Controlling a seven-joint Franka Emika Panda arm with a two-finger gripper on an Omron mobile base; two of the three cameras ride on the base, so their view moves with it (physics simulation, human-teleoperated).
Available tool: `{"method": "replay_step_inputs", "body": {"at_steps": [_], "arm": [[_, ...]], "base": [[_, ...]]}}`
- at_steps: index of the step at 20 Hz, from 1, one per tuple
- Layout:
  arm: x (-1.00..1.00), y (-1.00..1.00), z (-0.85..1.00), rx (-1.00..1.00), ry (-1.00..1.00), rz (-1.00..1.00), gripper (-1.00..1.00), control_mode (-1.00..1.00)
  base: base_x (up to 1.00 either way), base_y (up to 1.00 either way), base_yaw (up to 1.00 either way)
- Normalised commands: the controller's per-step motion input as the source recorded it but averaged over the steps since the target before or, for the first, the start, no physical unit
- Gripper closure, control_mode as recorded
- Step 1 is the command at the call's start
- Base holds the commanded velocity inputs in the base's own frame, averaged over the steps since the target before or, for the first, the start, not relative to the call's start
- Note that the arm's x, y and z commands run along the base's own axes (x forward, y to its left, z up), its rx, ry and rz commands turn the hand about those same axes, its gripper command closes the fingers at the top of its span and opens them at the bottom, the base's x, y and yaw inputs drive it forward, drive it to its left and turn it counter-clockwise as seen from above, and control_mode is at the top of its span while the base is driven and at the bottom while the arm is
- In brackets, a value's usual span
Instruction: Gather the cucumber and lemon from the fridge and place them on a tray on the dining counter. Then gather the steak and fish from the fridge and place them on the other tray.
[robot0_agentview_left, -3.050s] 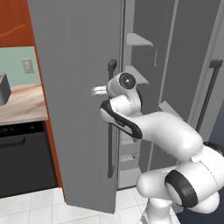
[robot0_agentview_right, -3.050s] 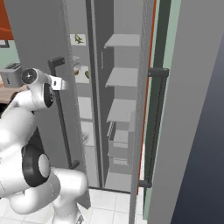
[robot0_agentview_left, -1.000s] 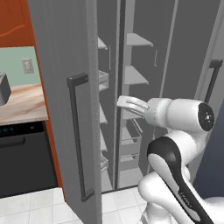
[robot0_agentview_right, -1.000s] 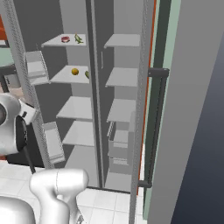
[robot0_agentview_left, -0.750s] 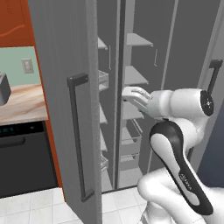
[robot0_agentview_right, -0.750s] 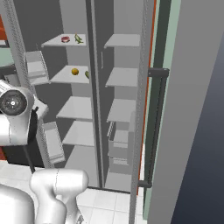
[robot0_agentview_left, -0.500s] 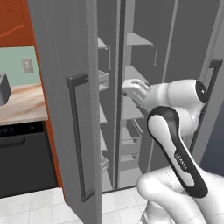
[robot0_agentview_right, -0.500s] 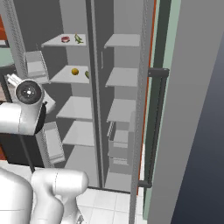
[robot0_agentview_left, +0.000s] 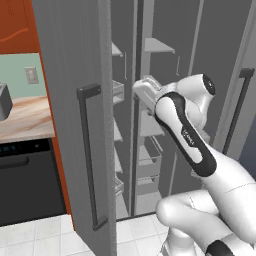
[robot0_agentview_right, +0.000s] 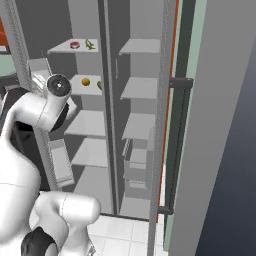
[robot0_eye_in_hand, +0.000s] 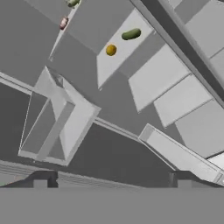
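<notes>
I see no brand, label or readable writing on anything here but my own arm. My gripper (robot0_eye_in_hand: 112, 178) has its jaws wide apart, and nothing is between them. It faces into the open fridge (robot0_agentview_right: 112, 30), whose left door (robot0_agentview_left: 75, 125) and right door (robot0_agentview_right: 220, 125) both stand wide, so there is free room in front of the shelves.

On the second shelf of the left compartment I count one lemon (robot0_eye_in_hand: 111, 50) and one cucumber (robot0_eye_in_hand: 131, 34), near each other but not touching, both near the middle of the shelf. On the top shelf above them lie one steak (robot0_agentview_right: 75, 45), a small reddish piece, and one fish (robot0_agentview_right: 90, 44) just beside it; both are small and not sharp to me. All four things are well apart from my fingers. The right compartment has several bare grey shelves (robot0_agentview_right: 140, 89).
</notes>
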Motion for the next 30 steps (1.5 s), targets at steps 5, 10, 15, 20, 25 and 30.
{"method": "replay_step_inputs", "body": {"at_steps": [5,10,15,20,25,30], "arm": [[0.75,0.10,-0.09,0.13,0.04,0.00,-1.00,-1.00],[0.70,0.37,-0.06,0.14,0.00,0.01,-1.00,-1.00],[0.71,0.42,-0.10,0.13,0.01,0.03,-1.00,-1.00],[0.64,0.47,-0.08,0.10,0.03,0.06,-1.00,-1.00],[0.00,0.72,-0.11,0.03,0.00,0.14,-1.00,-1.00],[-0.61,1.00,-0.19,0.00,-0.01,0.17,-1.00,-1.00]], "base": [[0.00,0.00,0.00],[0.00,0.00,0.00],[0.00,0.00,0.00],[0.00,0.00,0.00],[0.00,0.00,0.00],[0.00,0.00,0.00]]}}
